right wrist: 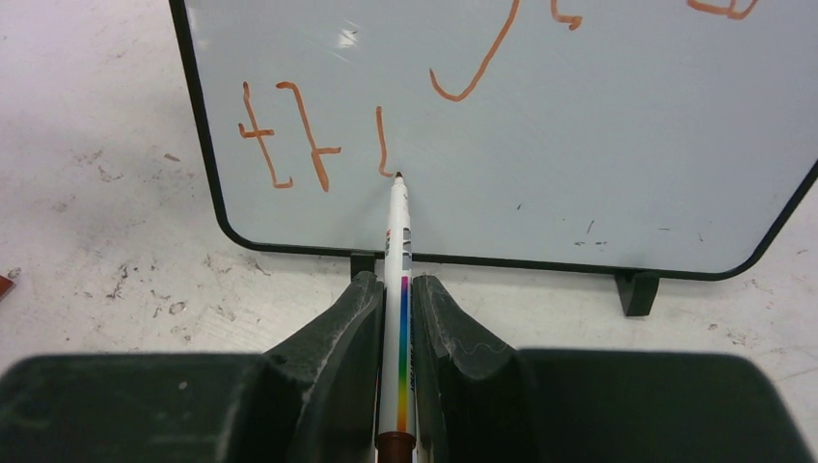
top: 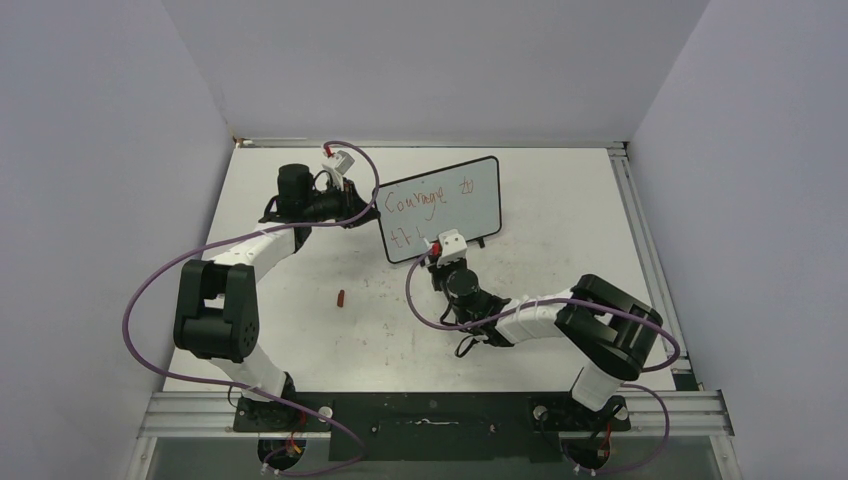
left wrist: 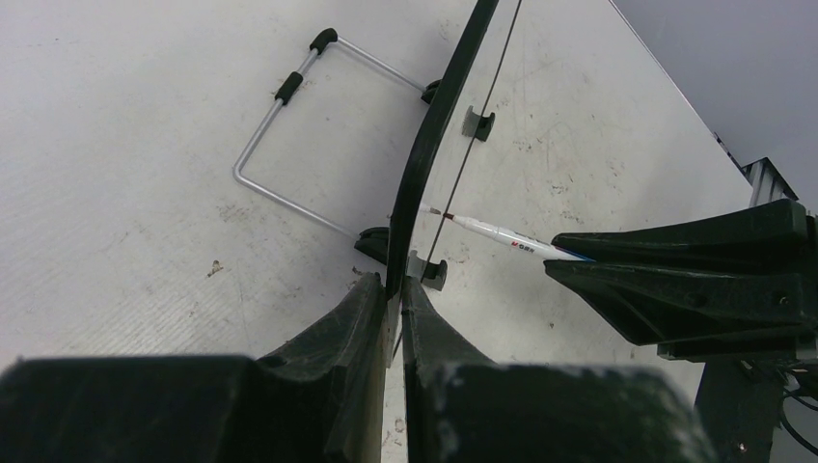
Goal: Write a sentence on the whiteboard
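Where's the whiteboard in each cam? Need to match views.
Top external: whiteboard centre of the table, towards the back, writing facing the arms.
Left wrist: whiteboard seen edge-on, a dark strip rising from the left gripper, which is shut on its edge.
Right wrist: whiteboard face-on, filling the upper half.
Shared landmark: right gripper holding the marker to the board.

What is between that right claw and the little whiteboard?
A marker: the right gripper is shut on its barrel, and its tip touches the whiteboard at the end of a red stroke. The right wrist view shows it best.
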